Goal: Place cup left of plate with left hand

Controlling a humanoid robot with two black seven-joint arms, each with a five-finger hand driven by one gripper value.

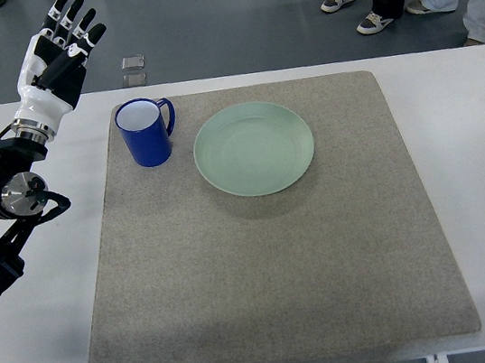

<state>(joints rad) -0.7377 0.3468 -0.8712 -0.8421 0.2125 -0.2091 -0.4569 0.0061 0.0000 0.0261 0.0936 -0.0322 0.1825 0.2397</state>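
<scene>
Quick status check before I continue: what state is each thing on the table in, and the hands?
Blue cup: upright on the grey mat, just left of the plate, handle toward the plate, not held.
Green plate: flat on the mat, nothing on it.
Grey mat: lying flat on the white table.
Left hand: fingers spread, holding nothing, raised beyond the table's far left corner, apart from the cup.
Right hand: out of view.

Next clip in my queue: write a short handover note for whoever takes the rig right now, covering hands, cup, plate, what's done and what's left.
Left robot hand: raised beyond the table's far-left corner, fingers spread, holding nothing.
Right robot hand: out of view.
Blue cup: upright on the grey mat, just left of the green plate, handle pointing toward the plate, apparently not touching it.
Done: the cup sits left of the plate, released.
Left: apparently nothing except bringing the left arm to rest.
</scene>
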